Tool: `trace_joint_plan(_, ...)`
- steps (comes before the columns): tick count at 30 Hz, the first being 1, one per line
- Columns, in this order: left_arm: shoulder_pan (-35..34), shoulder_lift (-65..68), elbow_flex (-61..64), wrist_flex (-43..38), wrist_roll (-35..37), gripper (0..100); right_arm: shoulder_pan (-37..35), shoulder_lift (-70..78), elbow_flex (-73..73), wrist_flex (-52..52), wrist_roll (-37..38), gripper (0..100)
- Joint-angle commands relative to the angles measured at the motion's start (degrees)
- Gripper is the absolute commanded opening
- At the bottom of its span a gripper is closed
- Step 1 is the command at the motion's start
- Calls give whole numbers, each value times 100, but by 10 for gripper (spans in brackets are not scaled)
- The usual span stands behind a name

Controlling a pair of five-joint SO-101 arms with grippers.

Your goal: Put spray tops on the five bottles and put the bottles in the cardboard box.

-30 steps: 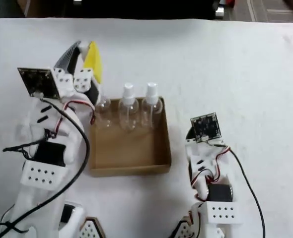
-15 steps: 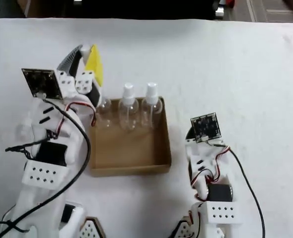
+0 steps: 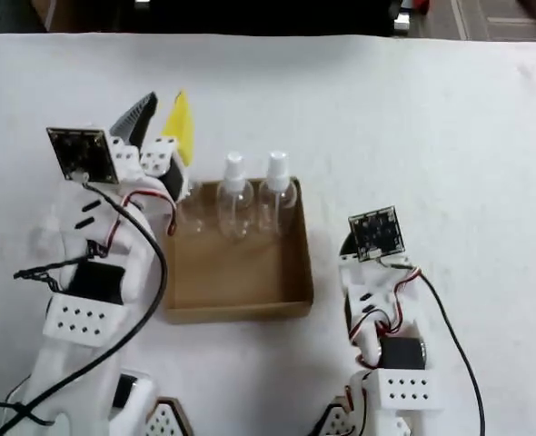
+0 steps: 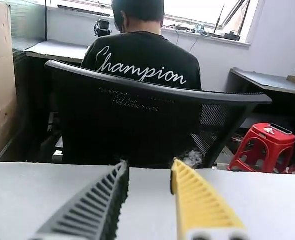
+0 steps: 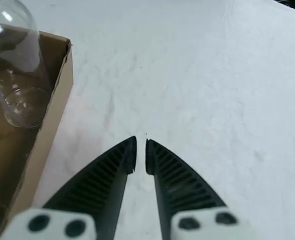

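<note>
White arms (image 3: 86,272), grey-and-yellow left claw (image 4: 150,165)

Left arm (image 3: 91,272) stretched forward, jaws apart; right arm (image 3: 382,304) folded back low, jaws almost together.

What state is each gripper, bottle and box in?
left gripper: open, empty
right gripper: shut, empty
cardboard box: open-topped, three bottles inside
middle bottle: upright, spray top on
bottle nearest right arm: upright, spray top on
third bottle: upright, top hidden by left gripper
</note>
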State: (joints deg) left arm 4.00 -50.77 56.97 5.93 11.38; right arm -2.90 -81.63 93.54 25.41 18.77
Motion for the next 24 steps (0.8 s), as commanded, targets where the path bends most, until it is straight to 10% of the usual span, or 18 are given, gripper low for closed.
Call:
trace_joint_plan(1,-84,-48,-79,-123,70,134,-4,-40,-35,-154,70,15)
trace_joint_plan(10,-426,-119,-246,35,35,132,-4,-40,-35,-154,70,15)
trace_joint_plan(17,-1622,-180,-1626,2233,-70,131,-4,-40,-35,-154,70,15)
trace_joint_plan(24,-2044,171,-2163,2549,-2259,131,-4,-48,-35,-145,70,15)
